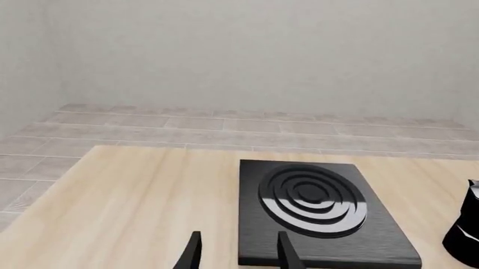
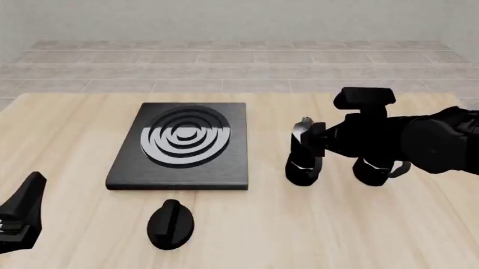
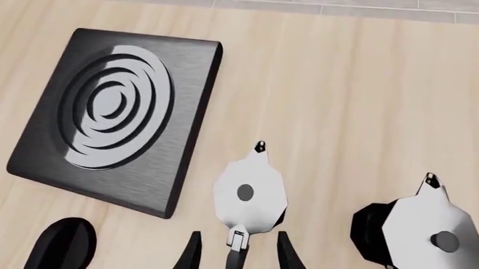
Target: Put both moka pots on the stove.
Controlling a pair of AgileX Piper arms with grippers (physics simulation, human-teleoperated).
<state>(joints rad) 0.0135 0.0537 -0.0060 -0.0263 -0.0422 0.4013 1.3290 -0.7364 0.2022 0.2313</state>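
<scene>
Nothing is done yet: the stove (image 2: pixel 179 147) is bare and both pots stand on the bench (image 2: pixel 67 129). The right tool (image 3: pixel 238 252) is spread around the near pot's (image 3: pixel 249 194) handle, not visibly clamped; the other pot (image 3: pixel 427 227) stands just beside. The left tool (image 1: pixel 238 252) hangs wide, holding nothing.

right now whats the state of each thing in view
left pincer: open, holding nothing
right pincer: open, straddling the near pot's handle
near moka pot: upright on the table, lid shut
far moka pot: upright on the table
stove: nothing on it
knob: lying on the table
</scene>
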